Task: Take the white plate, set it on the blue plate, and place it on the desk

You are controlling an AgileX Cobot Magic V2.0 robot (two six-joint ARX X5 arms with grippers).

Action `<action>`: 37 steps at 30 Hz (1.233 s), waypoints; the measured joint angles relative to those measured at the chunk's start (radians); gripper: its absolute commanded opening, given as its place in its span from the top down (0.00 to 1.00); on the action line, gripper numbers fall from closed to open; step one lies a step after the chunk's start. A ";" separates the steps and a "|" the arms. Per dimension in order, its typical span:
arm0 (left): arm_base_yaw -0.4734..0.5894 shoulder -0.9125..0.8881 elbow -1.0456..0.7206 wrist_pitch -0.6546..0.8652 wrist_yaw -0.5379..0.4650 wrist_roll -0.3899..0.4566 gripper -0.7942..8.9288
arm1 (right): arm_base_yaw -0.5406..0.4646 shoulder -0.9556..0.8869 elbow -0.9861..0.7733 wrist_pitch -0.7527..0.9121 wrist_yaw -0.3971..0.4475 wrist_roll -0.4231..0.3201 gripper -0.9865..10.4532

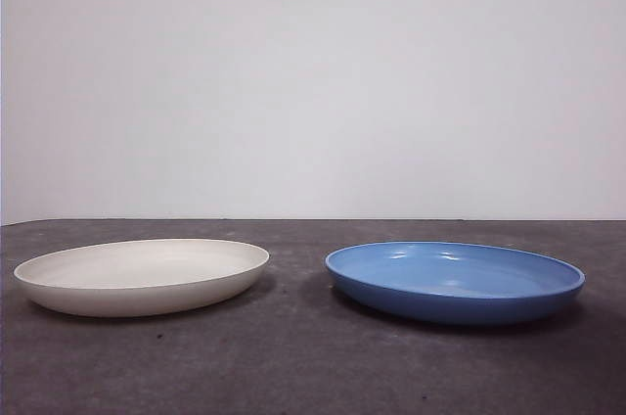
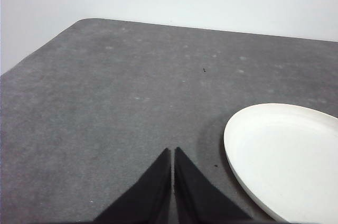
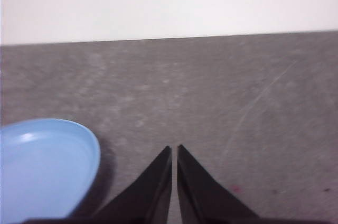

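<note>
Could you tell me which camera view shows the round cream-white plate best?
The front view: the round cream-white plate appears whole on the dark grey desk. The left wrist view crops it at the frame edge; the right wrist view misses it.

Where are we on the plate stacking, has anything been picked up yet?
Nothing looks done. The white plate and the blue plate sit apart on the desk, both empty. Nothing is in hand: the left gripper hangs beside the white plate and the right gripper beside the blue plate, jaws shut, touching neither. Left: grasp the white plate, set it on the blue one, then put it on the desk.
</note>
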 measured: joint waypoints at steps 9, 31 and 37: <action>-0.012 0.051 0.099 -0.010 0.000 -0.077 0.91 | 0.007 0.031 0.072 -0.013 0.000 0.212 0.90; -0.142 0.588 0.710 -0.138 0.224 -0.161 0.91 | 0.171 0.460 0.641 -0.293 -0.218 0.324 0.90; -0.180 0.655 0.815 -0.273 0.359 -0.153 0.91 | 0.234 0.544 0.772 -0.383 -0.294 0.249 0.90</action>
